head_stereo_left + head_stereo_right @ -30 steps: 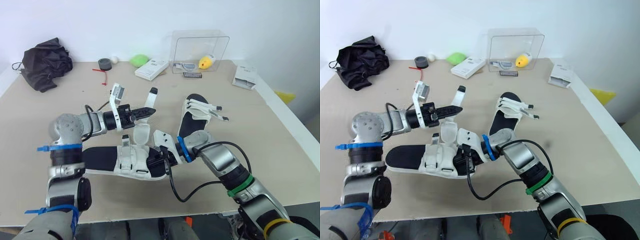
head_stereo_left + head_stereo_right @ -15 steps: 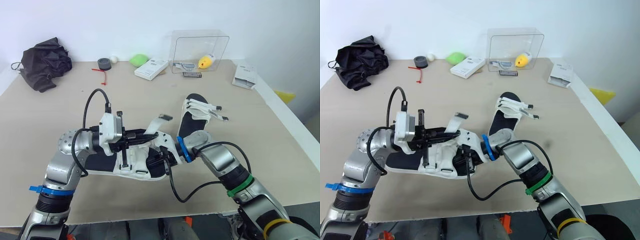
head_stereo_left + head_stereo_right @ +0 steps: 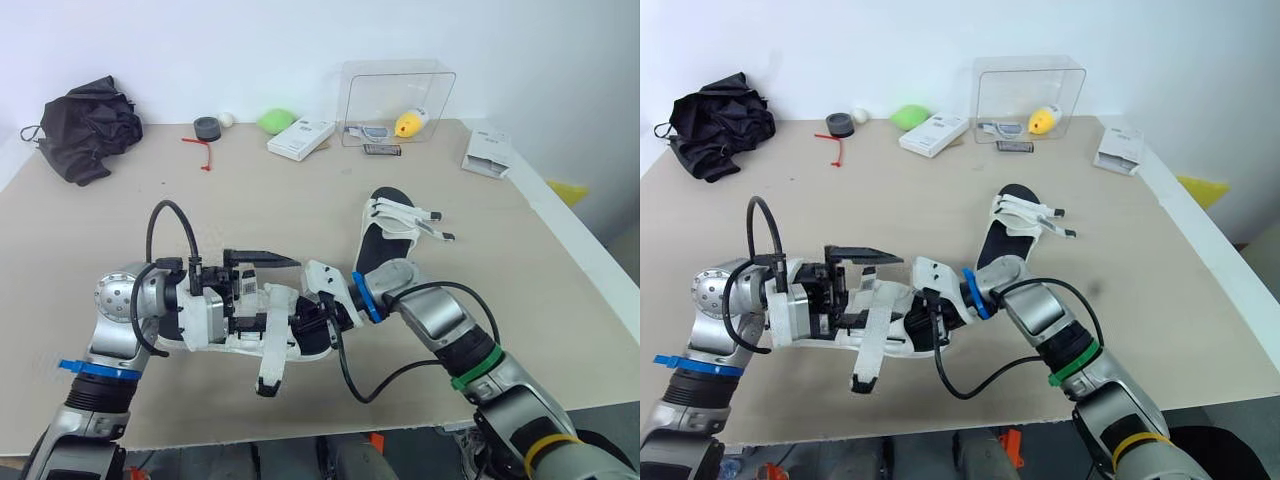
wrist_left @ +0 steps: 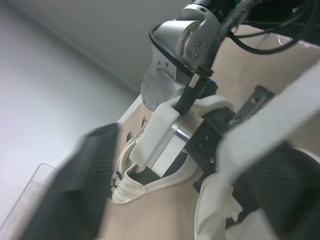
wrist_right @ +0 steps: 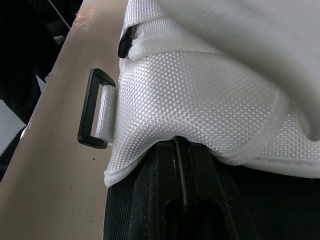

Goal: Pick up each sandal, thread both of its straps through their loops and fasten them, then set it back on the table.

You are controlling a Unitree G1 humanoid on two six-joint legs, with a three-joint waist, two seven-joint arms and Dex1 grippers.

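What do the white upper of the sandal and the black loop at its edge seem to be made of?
White upper: woven synthetic webbing, probably nylon or polyester, matte; the basket-like weave and stitched binding show. Black loop: likely moulded plastic, smooth with slight sheen, though coated metal cannot be ruled out.

The right gripper (image 5: 181, 170) sinks under the white upper of the near sandal (image 3: 284, 302), so its hold is hidden. In the left wrist view, the fingers (image 4: 82, 190) of the left gripper (image 3: 265, 288) are dark blurs. Far beyond the sandal, the contents of the clear box (image 3: 398, 100) include a rounded yellow item.
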